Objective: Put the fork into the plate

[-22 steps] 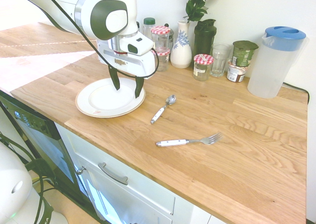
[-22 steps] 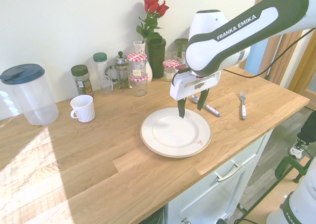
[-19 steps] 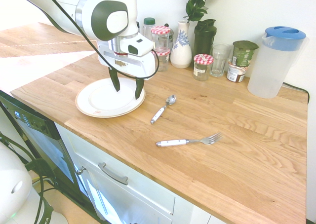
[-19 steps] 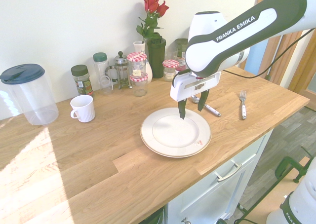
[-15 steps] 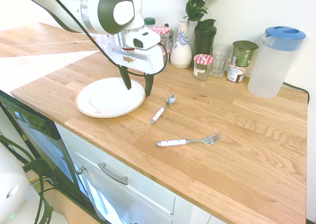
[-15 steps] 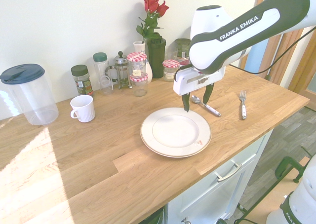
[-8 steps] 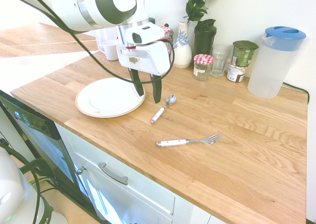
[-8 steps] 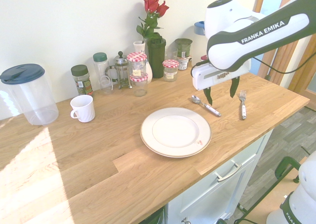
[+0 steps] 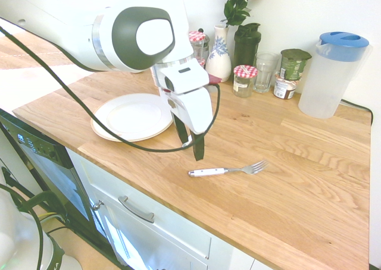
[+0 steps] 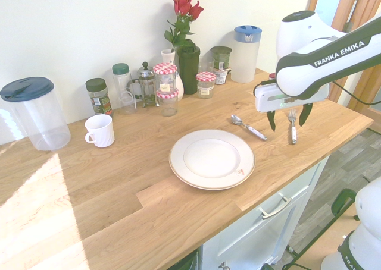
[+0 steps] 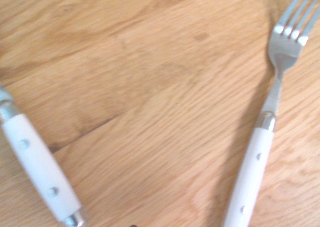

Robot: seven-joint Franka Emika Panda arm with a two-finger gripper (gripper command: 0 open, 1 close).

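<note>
item: slim table fork with white riveted handle and silver metal tines (image 9: 225,170), one. location: lying flat on the light wooden bench, near its front edge, beside the silver spoon with white handle (image 10: 250,128) and apart from the round white plate with thin cream rim (image 10: 212,160).
handling, as judged: you are dealing with a light, stiff, unbreakable piece; the smooth handle is probably slippery, and the low profile is leaving your fingers little to bite on.
grip point: you are best closing across the handle, near the metal collar, where weight is likely balancing; the narrow neck is risking a twist, the tines a poor hold.
claw: black two-finger gripper (image 10: 289,123), one. you are having it spread wide, empty, hanging above the bench near the fork.
caution: you are needing to keep the fingertips from pressing hard into the wood, and clear of the spoon.
</note>
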